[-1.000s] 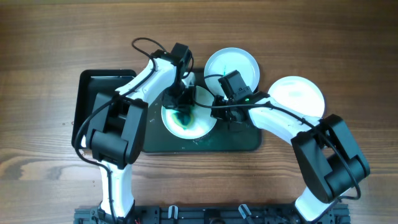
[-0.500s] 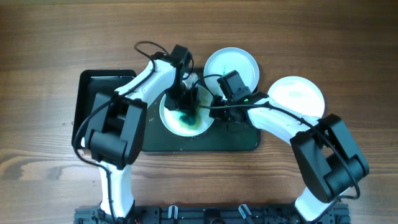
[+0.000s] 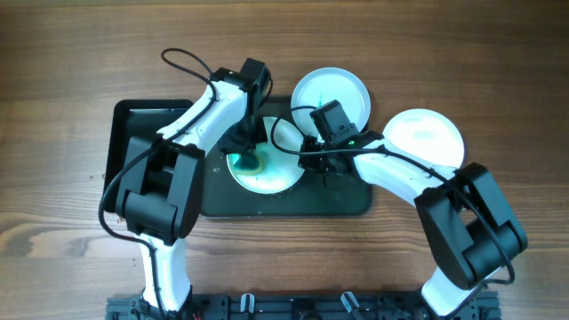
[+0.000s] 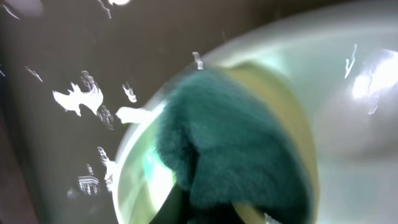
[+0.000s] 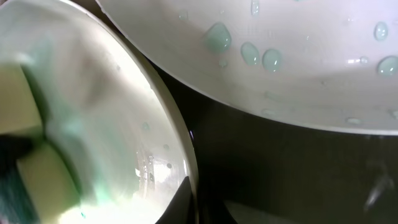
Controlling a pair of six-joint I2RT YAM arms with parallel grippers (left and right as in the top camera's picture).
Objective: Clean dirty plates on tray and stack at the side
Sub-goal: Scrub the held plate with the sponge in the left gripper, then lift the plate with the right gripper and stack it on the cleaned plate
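Observation:
A white plate (image 3: 276,173) smeared with teal lies on the dark tray (image 3: 347,200). My left gripper (image 3: 248,153) is shut on a green sponge (image 3: 252,164) with a yellow side and presses it on the plate's left part. In the left wrist view the sponge (image 4: 236,149) covers the plate (image 4: 354,118). My right gripper (image 3: 314,162) is shut on the plate's right rim, which also shows in the right wrist view (image 5: 177,143). A second white plate (image 3: 332,92) with water drops (image 5: 298,62) overlaps the tray's back edge. A white plate (image 3: 427,138) lies on the wood tabletop (image 3: 498,71) at the right.
A smaller black tray (image 3: 129,133) sits against the big tray's left side, under my left arm. A black cable (image 3: 182,60) loops above the left arm. Both arms cross over the big tray.
My left gripper has slid the sponge from the plate's middle toward its left side. The right gripper and the other two plates have stayed in place.

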